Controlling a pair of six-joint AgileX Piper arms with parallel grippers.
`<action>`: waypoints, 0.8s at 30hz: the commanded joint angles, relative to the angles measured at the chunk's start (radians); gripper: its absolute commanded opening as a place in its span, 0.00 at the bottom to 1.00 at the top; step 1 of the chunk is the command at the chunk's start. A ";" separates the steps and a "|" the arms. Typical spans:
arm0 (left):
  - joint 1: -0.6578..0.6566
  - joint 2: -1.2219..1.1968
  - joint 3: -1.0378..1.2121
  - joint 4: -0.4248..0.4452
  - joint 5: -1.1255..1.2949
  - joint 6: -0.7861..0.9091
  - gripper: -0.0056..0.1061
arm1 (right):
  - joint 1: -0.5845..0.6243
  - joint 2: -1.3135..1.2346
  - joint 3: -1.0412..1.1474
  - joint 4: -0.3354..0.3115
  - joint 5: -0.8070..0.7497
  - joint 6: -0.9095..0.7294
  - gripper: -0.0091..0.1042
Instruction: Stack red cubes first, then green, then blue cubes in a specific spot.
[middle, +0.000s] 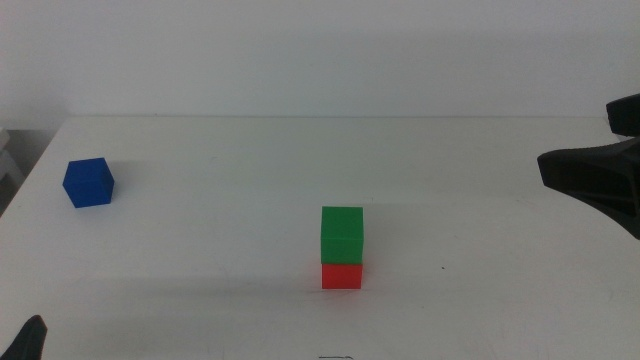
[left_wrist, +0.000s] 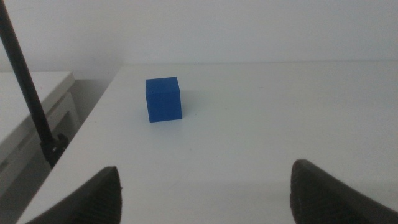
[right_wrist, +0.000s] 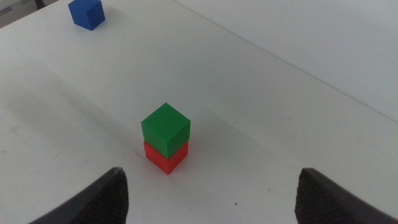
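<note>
Red cube: I see it resting on the white bench, a little right of centre and toward the near side.
Green cube: sits directly on top of the red cube, touching it, edges roughly lined up; in my right wrist view it looks squarely stacked.
Blue cube: alone on the bench at the far left, close to the left edge, well apart from the two-cube stack. It stands flat with nothing touching it.
Left pincer: my left wrist view shows its two dark jaws spread wide with nothing between them, facing the blue cube, which lies beyond them and apart. In the middle view only a dark tip shows at the near left corner.
Right pincer: jaws spread wide and empty, held above the bench on the right, apart from the stack. In the middle view its dark body shows at the right edge.
Black pole: stands beside the bench's left edge in my left wrist view.
</note>
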 joint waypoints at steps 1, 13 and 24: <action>0.009 -0.010 -0.020 -0.023 -0.085 -0.024 0.88 | -0.008 -0.007 -0.026 0.007 -0.057 -0.008 0.91; 0.086 0.519 -0.465 -0.044 0.255 -0.044 0.88 | -0.008 -0.007 -0.026 0.007 -0.058 -0.008 0.91; 0.086 0.866 -0.785 -0.119 0.657 -0.044 0.88 | -0.008 -0.007 -0.026 0.007 -0.058 -0.008 0.91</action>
